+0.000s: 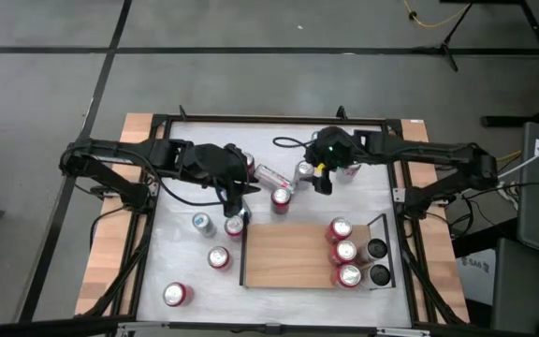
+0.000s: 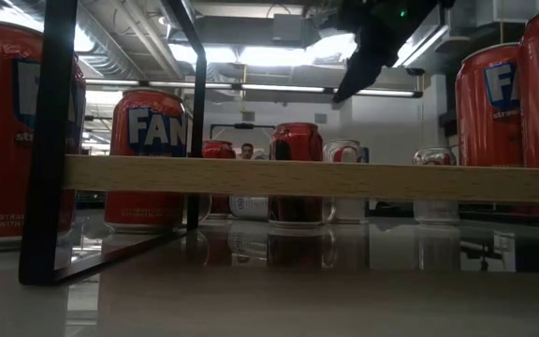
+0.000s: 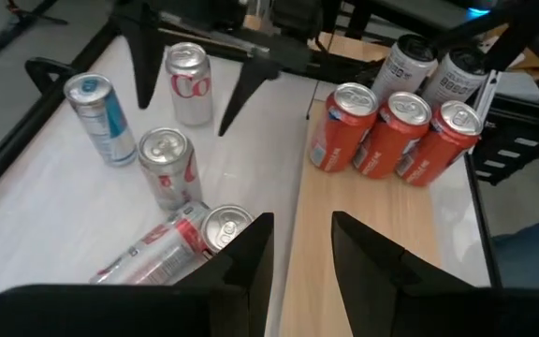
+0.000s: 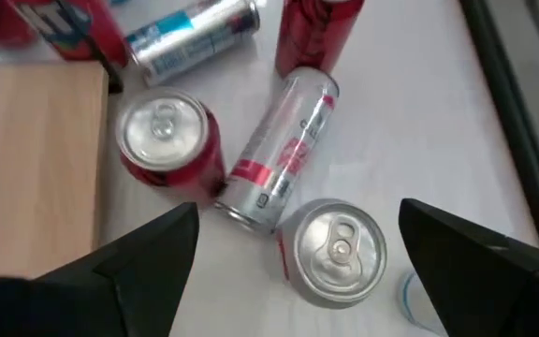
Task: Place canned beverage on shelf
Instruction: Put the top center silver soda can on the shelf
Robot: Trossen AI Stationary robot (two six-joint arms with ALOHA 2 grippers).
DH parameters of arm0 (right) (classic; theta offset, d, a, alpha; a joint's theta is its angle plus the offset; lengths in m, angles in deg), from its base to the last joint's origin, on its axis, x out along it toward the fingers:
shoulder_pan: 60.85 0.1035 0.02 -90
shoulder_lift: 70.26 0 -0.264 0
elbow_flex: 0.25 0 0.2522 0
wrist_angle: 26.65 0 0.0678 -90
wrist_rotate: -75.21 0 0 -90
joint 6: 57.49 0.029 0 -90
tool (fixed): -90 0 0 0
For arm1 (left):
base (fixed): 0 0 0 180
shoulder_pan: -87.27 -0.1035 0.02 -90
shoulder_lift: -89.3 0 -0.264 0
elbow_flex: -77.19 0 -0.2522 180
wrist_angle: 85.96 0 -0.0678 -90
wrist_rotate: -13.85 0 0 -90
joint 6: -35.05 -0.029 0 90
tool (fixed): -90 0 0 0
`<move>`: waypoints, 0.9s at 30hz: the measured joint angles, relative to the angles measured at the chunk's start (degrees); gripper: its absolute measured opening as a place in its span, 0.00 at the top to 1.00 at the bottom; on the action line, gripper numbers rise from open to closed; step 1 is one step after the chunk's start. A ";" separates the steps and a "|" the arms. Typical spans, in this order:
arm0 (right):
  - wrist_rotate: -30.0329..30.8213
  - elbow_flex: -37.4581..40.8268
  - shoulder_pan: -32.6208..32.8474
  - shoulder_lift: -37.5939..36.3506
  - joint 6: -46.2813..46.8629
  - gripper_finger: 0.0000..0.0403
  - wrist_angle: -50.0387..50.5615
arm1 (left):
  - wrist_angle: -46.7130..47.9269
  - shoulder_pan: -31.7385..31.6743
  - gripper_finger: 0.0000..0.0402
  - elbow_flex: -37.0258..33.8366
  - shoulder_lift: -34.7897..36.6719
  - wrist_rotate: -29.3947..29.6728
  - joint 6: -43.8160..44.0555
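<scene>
White tabletop (image 1: 185, 192) holds loose cans. Shelf (image 1: 288, 255) carries three red cans (image 1: 343, 251) at its right end. Right gripper (image 4: 298, 245), fingers spread wide, hovers over an upright silver can (image 4: 337, 251); it should centre, descend, then close. Left gripper (image 3: 299, 245), fingers narrowly parted and holding nothing, hangs near the shelf's left edge.

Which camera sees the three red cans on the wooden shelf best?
The left wrist view: the three red cans stand in a row on the shelf, labels showing. The high view shows only their tops; the low view crops them.
</scene>
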 joint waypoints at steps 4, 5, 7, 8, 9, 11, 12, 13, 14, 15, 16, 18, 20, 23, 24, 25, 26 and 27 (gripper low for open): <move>-0.92 0.00 -2.70 2.24 -3.64 0.11 0.43 | 0.96 0.04 0.75 0.00 -0.04 0.01 0.00; -0.91 0.00 -3.06 2.85 -4.60 0.11 0.40 | 1.10 0.04 0.75 0.00 -0.04 0.00 0.00; -0.94 0.00 -3.75 3.89 -6.26 0.11 0.71 | 1.09 0.07 0.75 0.00 -0.04 0.01 0.00; -0.94 0.00 -4.01 4.32 -6.92 0.11 0.75 | 1.10 0.07 0.75 0.00 -0.04 -0.01 0.00; -0.99 0.00 -4.01 4.74 -7.73 0.11 0.97 | 1.09 0.07 0.75 0.00 -0.04 -0.01 0.00; -1.09 0.00 -4.00 5.70 -8.93 0.11 1.23 | 1.07 0.07 0.75 0.00 -0.04 -0.01 0.00; -1.15 0.00 -3.98 6.18 -9.38 0.11 1.28 | 1.08 0.07 0.75 0.00 -0.04 -0.01 0.00; -1.24 0.00 -3.93 6.56 -9.57 0.11 1.28 | 1.09 0.07 0.75 0.00 -0.04 -0.01 0.00; -1.38 0.00 -3.94 6.98 -9.64 0.11 1.25 | 1.07 0.07 0.75 0.00 -0.04 -0.01 0.00; -1.40 0.00 -3.94 7.41 -9.73 0.11 1.27 | 1.07 0.07 0.75 0.00 -0.04 -0.01 0.00; -1.38 0.00 -3.94 7.94 -9.76 0.11 1.32 | 1.07 0.07 0.75 0.00 -0.07 -0.01 0.00; -1.43 0.00 -4.29 8.98 -9.78 0.11 1.54 | 1.07 0.07 0.75 0.00 -0.07 -0.01 0.00; -1.32 0.00 -4.35 9.77 -9.78 0.11 1.49 | 1.07 0.07 0.75 0.00 -0.07 -0.01 0.00; -0.33 0.00 -4.35 10.99 -10.03 0.11 1.50 | 1.06 0.07 0.75 0.00 -0.07 -0.01 0.00; -0.39 0.00 -4.35 11.39 -10.31 0.11 1.60 | 1.05 0.07 0.75 0.00 -0.07 -0.01 0.01; -0.45 0.00 -4.31 11.72 -10.50 0.11 1.59 | 1.04 0.07 0.75 0.00 -0.07 -0.02 0.02; -0.41 0.00 -4.26 11.90 -10.63 0.11 1.60 | 1.04 0.07 0.75 0.00 -0.07 -0.01 0.00; -0.29 -0.01 -4.24 12.14 -10.67 0.11 1.58 | 1.04 0.07 0.75 0.00 -0.09 -0.03 0.02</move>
